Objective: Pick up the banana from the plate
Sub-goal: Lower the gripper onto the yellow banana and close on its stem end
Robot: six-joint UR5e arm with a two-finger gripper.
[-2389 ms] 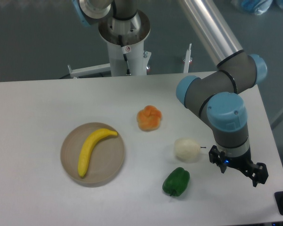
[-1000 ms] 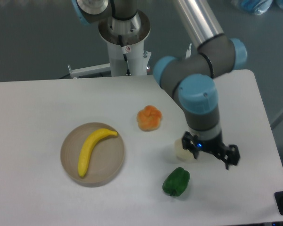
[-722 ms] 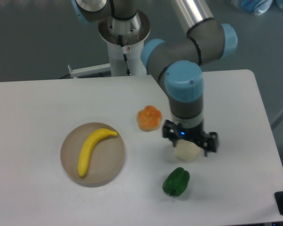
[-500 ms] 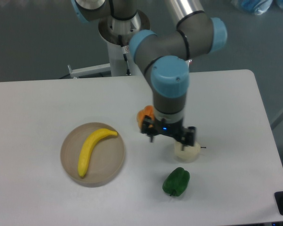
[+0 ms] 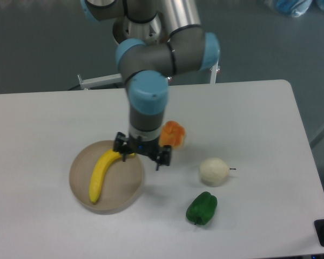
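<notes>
banana [image 5: 101,175]: is seen lying flat on the plate [image 5: 130,194], bright yellow, curved, its upper tip hidden just beneath the gripper
gripper [image 5: 142,153]: is held with its fingers spread apart and nothing between them, above the plate's upper right rim
weight: is judged light; little lifting effort is expected
skin: appears smooth, so some slip is judged possible under a weak pinch
firmness: cannot be told from the view; if it is real fruit, bruising under hard pressure is to be expected
hold: is best taken across the thick middle of the curve, with the fingers set crosswise to its length
neighbours: an orange fruit [image 5: 174,133], a pale round fruit [image 5: 214,171] and a green pepper [image 5: 202,208] are left on the bench [image 5: 43,118], well apart from the plate
</notes>
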